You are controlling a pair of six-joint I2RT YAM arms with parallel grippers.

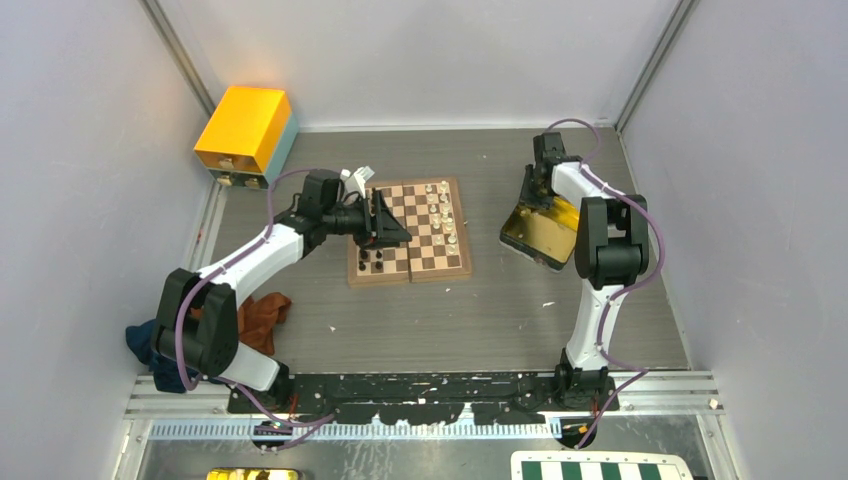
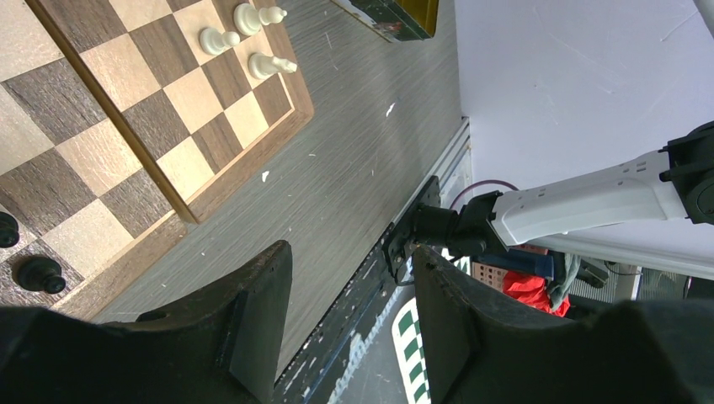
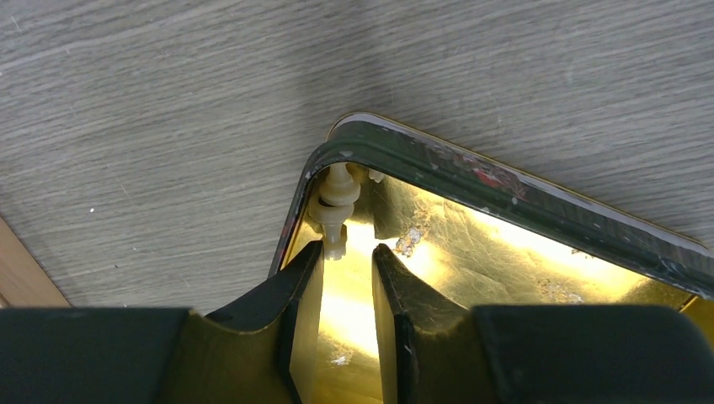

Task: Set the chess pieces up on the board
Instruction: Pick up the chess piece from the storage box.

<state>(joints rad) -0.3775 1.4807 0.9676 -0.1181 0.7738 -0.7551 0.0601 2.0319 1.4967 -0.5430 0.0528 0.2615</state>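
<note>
- The step in hand looks like fetching another piece: the right gripper (image 3: 345,257) reaches into a corner of the shiny gold rectangular tray (image 3: 471,181), which lies on the grey wood-grain desk (image 1: 420,320) just to the right of the small square wooden chessboard (image 1: 410,232) with dark and light brown squares
- Its jaws stand slightly apart with nothing pinched; a small cream chess piece (image 3: 335,202) lies on its side in the tray corner, just ahead of the fingertips and a little towards the left one
- Several cream-white pieces (image 1: 440,210) stand along the right side of the chessboard and a few black pieces (image 2: 39,273) stand at its near left corner, so the set-up appears well short of complete
- The left gripper (image 2: 349,311) hovers over the left part of the chessboard, jaws spread and empty
- Next move, as I judge it: the right gripper needs to edge forward and slightly left until the lying piece sits between the pads, then close gently; the tray rim crowds the piece, and so tiny and rounded a figure could slip or roll away
</note>
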